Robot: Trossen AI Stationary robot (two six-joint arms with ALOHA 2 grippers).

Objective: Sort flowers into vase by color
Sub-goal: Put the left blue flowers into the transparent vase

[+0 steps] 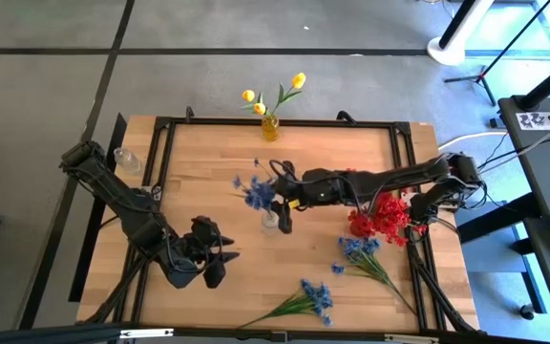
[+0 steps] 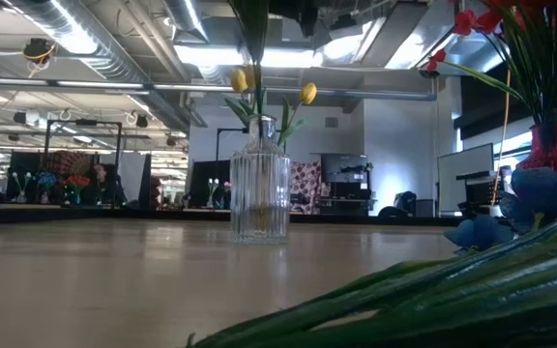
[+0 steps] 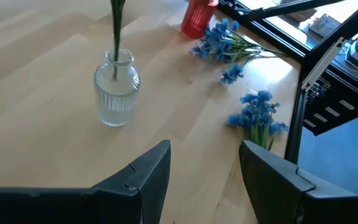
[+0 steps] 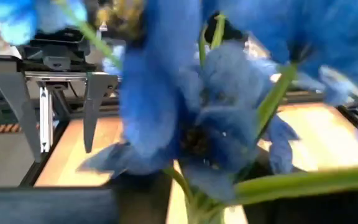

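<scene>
A ribbed clear glass vase (image 1: 270, 225) (image 3: 115, 90) (image 2: 259, 188) stands mid-table. My right gripper (image 1: 277, 196) reaches in from the table's right, above this vase, opening on a blue flower sprig (image 1: 259, 189) whose blossoms (image 4: 185, 93) fill the right wrist view. Two more blue sprigs (image 1: 359, 250) (image 1: 311, 298) lie flat on the table nearer the front edge. Yellow buds stand in a yellow vase (image 1: 270, 127) at the far edge. Red flowers (image 1: 380, 218) stand in a red vase (image 3: 197, 18) on the right. My left gripper (image 1: 222, 266) (image 3: 204, 168) waits open near the front left. My right gripper is letting go of the blue sprig high on its stem, close under the blossoms, which hide the exact place of contact. It comes level from the table's right. The stem (image 3: 115, 31) hangs straight down, and its lower end sits inside the clear vase's neck.
A black metal frame (image 1: 165, 153) runs round the tabletop. A small clear object (image 1: 127, 161) sits by the far left corner. Bare wood lies between the clear vase and my left gripper. In the low view, green stems (image 2: 453, 300) of a lying sprig cross the foreground.
</scene>
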